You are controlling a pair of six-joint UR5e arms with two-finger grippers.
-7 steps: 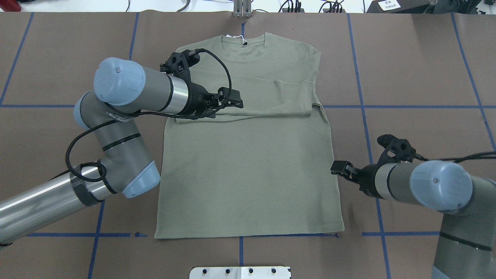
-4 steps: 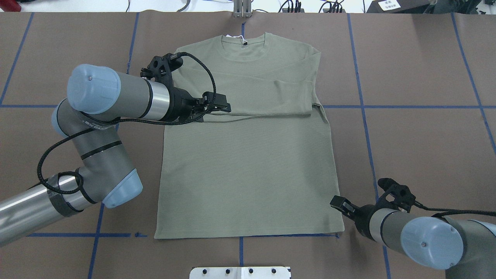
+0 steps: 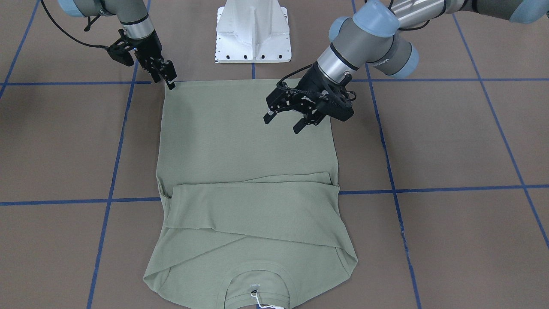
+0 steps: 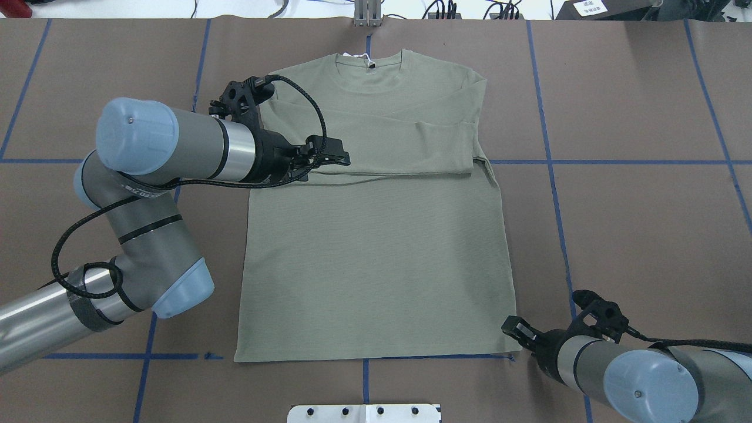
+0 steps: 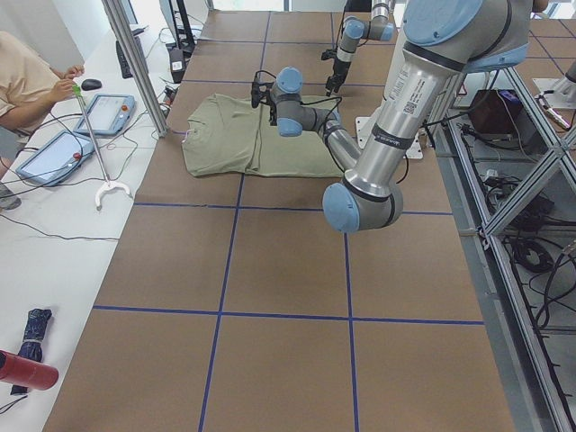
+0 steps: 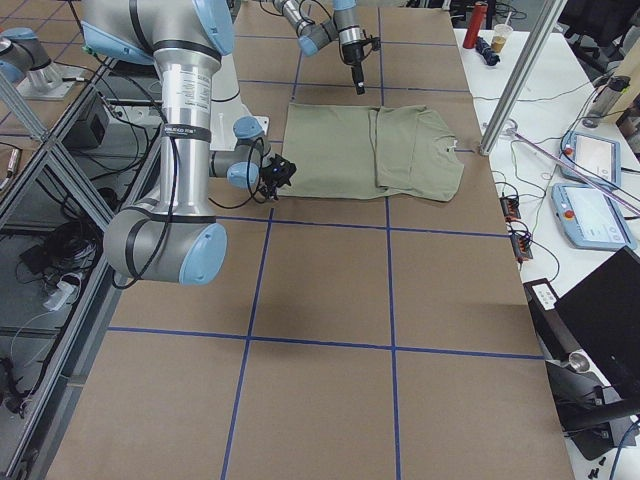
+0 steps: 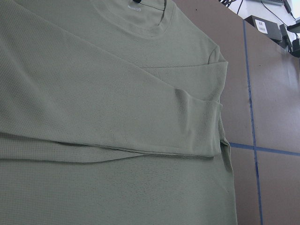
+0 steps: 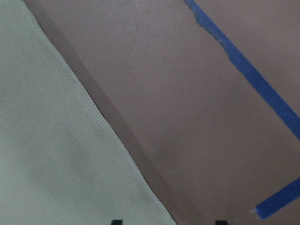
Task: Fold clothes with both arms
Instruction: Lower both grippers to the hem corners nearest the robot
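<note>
A sage-green long-sleeved knit shirt (image 4: 376, 264) lies flat in the middle of the brown paper-covered tabletop (image 4: 646, 235). Its ribbed collar points at the edge far from the robot and its hem at the robot's edge. Both sleeves are folded across the chest and hide whatever is on the chest beneath them. A small white tag on a string (image 4: 361, 57) sits at the collar; the front-facing view cuts it off at its bottom edge.

The black left gripper (image 3: 282, 123) hangs above the shirt's body on the robot's left side, its jaws apart and holding nothing. It is well above the fabric. Its own wrist camera sees the shirt's collar and folded sleeves, and some of the tabletop beside them.

The black right gripper (image 3: 170, 81) is low at the hem corner on the robot's right. Its wrist camera barely catches two dark fingertips (image 8: 116, 221) at the bottom of the frame. They are apart, and the shirt's edge runs between them. Whether they touch the fabric is hidden.

The white metal pedestal base (image 3: 253, 32) stands at the robot's edge, only partly in view from overhead.
</note>
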